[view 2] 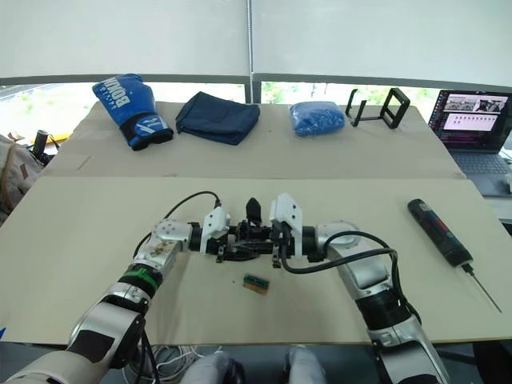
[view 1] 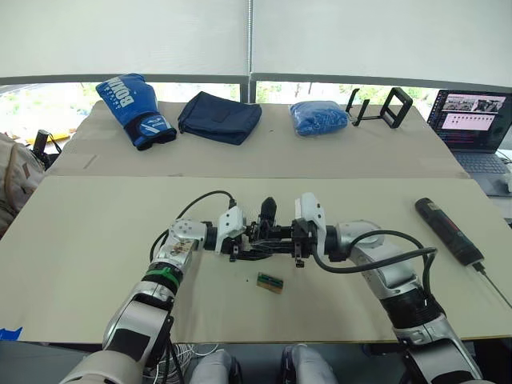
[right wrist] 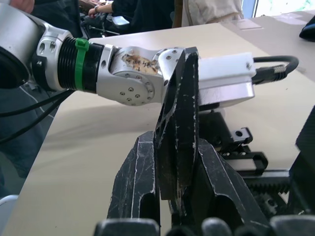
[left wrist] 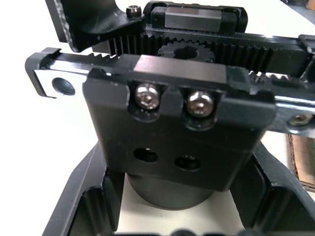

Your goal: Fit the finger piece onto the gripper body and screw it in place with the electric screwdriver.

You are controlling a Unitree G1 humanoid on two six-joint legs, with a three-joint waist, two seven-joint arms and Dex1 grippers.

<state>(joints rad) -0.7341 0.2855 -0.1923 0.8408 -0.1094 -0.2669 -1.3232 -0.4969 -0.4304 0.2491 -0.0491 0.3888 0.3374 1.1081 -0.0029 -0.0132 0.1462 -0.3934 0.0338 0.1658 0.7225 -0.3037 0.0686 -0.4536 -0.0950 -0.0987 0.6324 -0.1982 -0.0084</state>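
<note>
At the table's middle, both grippers meet tip to tip. My left gripper [view 1: 242, 239] is shut on the gripper body [left wrist: 177, 123], a black mechanism with toothed racks, a pinion and two silver screws on a block above a round barrel; its fingers [left wrist: 83, 196] clamp the sides. My right gripper [view 1: 286, 234] is shut on the finger piece [right wrist: 178, 123], a dark tapered wedge that stands up [view 1: 268, 210] right over the gripper body [view 1: 260, 236]. Whether they touch I cannot tell. The electric screwdriver [view 1: 448, 230], black with red markings, lies on the table at the right, apart from both arms.
A tiny green-brown block [view 1: 270, 282] lies just in front of the grippers. Along the far table sit a blue boxing glove [view 1: 134, 108], a navy cloth [view 1: 220, 116], a blue bag [view 1: 318, 118] and a black stand [view 1: 380, 108]. A laptop [view 1: 476, 120] is at far right.
</note>
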